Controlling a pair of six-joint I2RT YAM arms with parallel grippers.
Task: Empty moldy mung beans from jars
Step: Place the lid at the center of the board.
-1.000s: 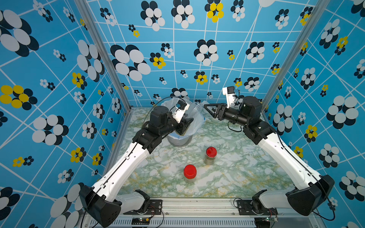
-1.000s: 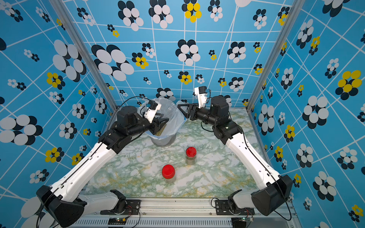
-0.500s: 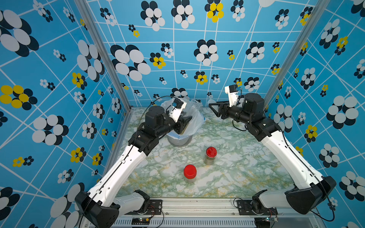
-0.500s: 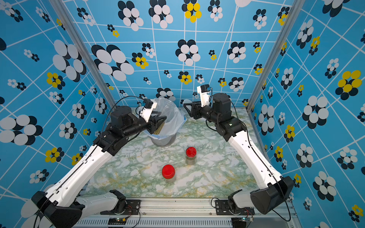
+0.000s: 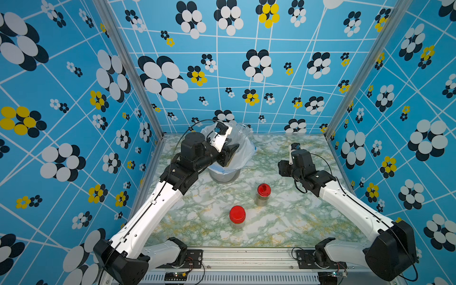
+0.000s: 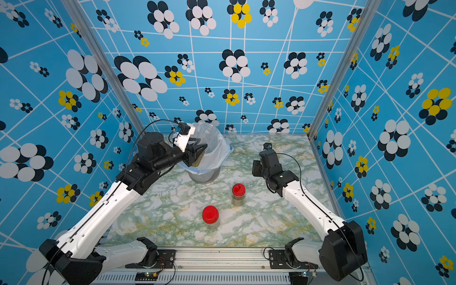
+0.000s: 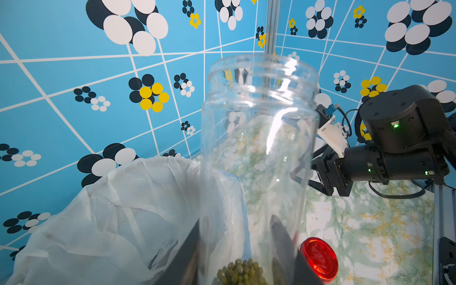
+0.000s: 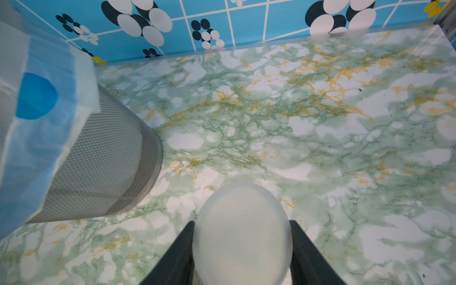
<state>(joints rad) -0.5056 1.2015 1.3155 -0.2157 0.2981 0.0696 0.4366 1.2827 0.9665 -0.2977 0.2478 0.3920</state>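
Blue flowered walls close in a marbled green worktop (image 5: 283, 222), where a mesh bin (image 5: 223, 174) lined with white plastic stands at the back. At its rim the left tool (image 5: 230, 151) is clamped on the tall jar (image 7: 256, 148), whose mouth is open and raised. The far red-lidded jar (image 5: 263, 195) and the near red-lidded jar (image 5: 237, 217) wait capped. Off to the bin's side, the right tool (image 8: 243, 246) pinches a whitish cap (image 8: 243, 229). The mung beans (image 7: 240, 271) sit at the tall jar's base. Setting the cap down on the worktop looks to be the step in hand, and next the mouth must tip down inside the liner.
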